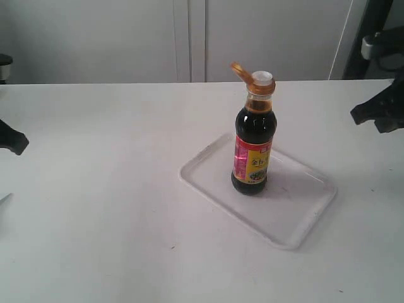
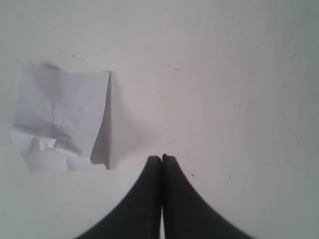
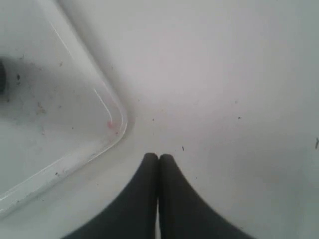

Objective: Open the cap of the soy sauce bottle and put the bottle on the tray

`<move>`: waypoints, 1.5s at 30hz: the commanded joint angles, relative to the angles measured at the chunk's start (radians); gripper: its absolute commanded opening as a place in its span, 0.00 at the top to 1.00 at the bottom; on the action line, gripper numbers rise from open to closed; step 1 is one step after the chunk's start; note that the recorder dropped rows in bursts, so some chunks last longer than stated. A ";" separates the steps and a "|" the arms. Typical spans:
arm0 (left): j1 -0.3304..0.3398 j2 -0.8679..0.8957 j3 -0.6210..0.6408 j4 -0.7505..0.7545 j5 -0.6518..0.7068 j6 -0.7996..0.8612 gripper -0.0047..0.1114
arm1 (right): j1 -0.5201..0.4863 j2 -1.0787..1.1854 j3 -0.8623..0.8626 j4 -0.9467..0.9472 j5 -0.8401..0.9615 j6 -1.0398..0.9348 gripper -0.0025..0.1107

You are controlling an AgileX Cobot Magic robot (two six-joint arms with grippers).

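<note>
1 soy sauce bottle (image 1: 254, 146) upright in tray (image 1: 302, 222), cap (image 1: 240, 71) flipped open.

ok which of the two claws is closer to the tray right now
The right claw: its wrist view shows the tray corner just beside its closed tips. The left claw sees only bare table and a crumpled paper.

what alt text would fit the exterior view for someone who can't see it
A soy sauce bottle stands upright on a white tray, its copper-gold cap flipped open. Both sit on a white table, with the left gripper and right gripper at the view's edges.
</note>
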 commanded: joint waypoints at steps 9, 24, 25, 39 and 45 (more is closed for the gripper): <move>0.001 -0.250 0.184 -0.013 -0.262 0.003 0.96 | -0.003 -0.240 0.155 -0.006 -0.252 0.030 0.98; 0.001 -0.550 0.425 -0.011 -0.487 -0.015 0.96 | -0.003 -0.630 0.486 0.016 -0.612 0.030 0.98; 0.001 -0.573 0.434 -0.011 -0.485 -0.024 0.96 | -0.003 -0.659 0.506 0.016 -0.631 0.030 0.98; 0.001 -0.964 0.613 -0.076 -0.567 -0.058 0.96 | -0.003 -1.090 0.757 0.128 -0.836 0.041 0.98; 0.001 -1.024 0.613 -0.076 -0.547 -0.096 0.96 | -0.003 -1.260 0.761 0.128 -0.726 0.058 0.98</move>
